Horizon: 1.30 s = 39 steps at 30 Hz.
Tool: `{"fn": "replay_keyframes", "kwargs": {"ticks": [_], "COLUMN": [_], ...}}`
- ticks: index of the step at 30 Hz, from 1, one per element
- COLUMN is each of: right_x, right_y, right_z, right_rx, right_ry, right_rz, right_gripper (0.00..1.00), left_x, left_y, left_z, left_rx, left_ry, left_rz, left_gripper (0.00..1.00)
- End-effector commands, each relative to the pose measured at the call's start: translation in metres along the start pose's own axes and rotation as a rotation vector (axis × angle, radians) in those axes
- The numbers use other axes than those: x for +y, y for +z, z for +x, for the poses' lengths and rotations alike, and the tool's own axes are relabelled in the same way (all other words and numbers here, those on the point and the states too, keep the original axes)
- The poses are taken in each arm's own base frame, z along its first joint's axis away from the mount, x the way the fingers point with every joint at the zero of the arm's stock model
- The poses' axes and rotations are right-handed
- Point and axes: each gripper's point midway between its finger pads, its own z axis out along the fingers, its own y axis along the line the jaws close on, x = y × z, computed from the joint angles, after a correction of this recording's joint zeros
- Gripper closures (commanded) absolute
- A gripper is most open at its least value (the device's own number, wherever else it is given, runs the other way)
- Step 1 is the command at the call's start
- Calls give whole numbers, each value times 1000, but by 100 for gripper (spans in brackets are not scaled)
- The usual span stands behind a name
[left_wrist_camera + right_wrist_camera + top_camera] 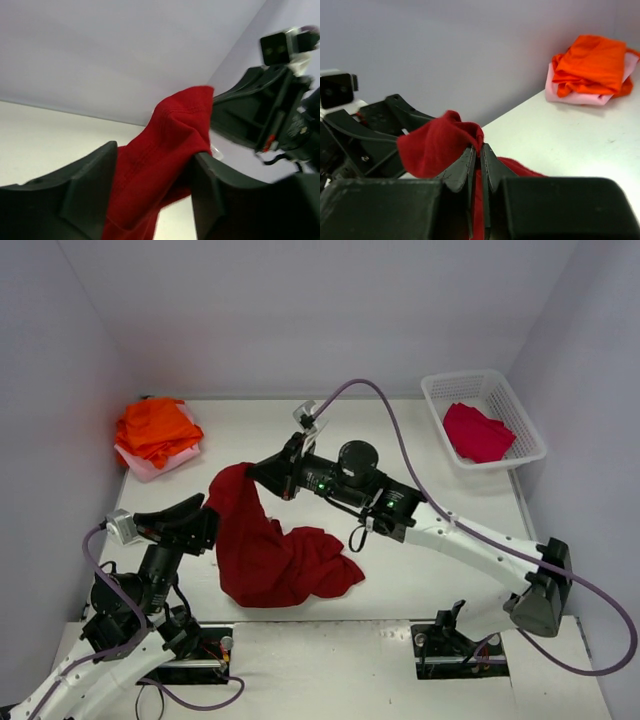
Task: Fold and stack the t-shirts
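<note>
My right gripper (255, 472) (480, 147) is shut on a top corner of the large dark red t-shirt (270, 550) (435, 142) and holds it above the table. The rest of the shirt hangs down and bunches on the table. My left gripper (208, 520) (155, 152) is right beside it at the shirt's left edge. Its jaws stand apart, with red cloth (165, 145) running between them and lying against the right finger. Folded bright orange t-shirts (155, 427) (590, 62) lie on a pale pink one (150, 465) (580, 95) at the far left. A crimson t-shirt (478, 432) lies in the basket.
A white lattice basket (530, 425) stands at the far right corner. Grey walls close in the table on the left, back and right. A purple cable (400, 430) loops over the right arm.
</note>
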Motion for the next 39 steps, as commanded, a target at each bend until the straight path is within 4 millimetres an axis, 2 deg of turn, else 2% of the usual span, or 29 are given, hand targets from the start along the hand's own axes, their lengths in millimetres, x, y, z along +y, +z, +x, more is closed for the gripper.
{"fn": "replay_keyframes", "kwargs": {"ticks": [1, 7, 11, 12, 16, 17, 19, 20, 22, 23, 24, 25, 26, 28, 29, 30, 32, 34, 39], "right_x": [41, 50, 50, 52, 49, 48, 50, 49, 51, 50, 54, 52, 57, 58, 63, 64, 65, 65, 66], "right_y": [-32, -53, -63, -68, -82, -84, -92, -94, -106, -111, -122, -128, -141, -153, -164, -168, -179, -182, -181], "right_z": [-92, -111, -102, -104, -100, -96, -98, -94, -99, -96, -102, -99, -107, -106, -112, -113, -115, -114, -113], "right_rx": [-203, -212, -178, -185, -182, -166, -166, -146, -158, -143, -162, -147, -170, -167, -185, -190, -197, -194, -188], "right_ry": [-113, -145, -141, -143, -143, -141, -147, -150, -155, -153, -155, -152, -150, -140, -141, -137, -133, -132, -125], "right_rz": [-36, -23, -17, -16, 5, 9, 9, 18, 28, 38, 41, 52, 51, 65, 59, 60, 69, 75, 65], "right_gripper": [100, 100, 100, 100, 100, 100, 100, 100, 100, 100, 100, 100, 100, 100, 100, 100, 100, 100, 100], "left_x": [-2, -6, -25, -32, -65, -76, -93, -104, -115, -122, -126, -126, -134, -139, -132, -137, -129, -130, -134], "left_y": [0, 4, 14, 16, 27, 31, 37, 39, 44, 45, 46, 50, 48, 50, 61, 55, 67, 67, 75], "left_z": [-6, 3, 11, 7, 12, 22, 19, 29, 23, 27, 25, 21, 19, 15, 10, 11, 12, 16, 17], "left_rx": [-28, -16, 22, 22, 75, 117, 125, 163, 163, 180, 180, 171, 166, 173, 133, 175, 160, 201, 225], "left_ry": [-24, -40, -21, -18, 41, 59, 91, 103, 114, 118, 107, 102, 91, 14, 12, -58, -89, -153, -179], "left_rz": [6, 31, 113, 140, 283, 343, 413, 474, 514, 557, 576, 578, 643, 686, 692, 750, 782, 820, 877], "left_gripper": [44, 30, 29, 29, 29, 29, 29, 29, 29, 29, 29, 29, 29, 29, 29, 29, 29, 29, 29]}}
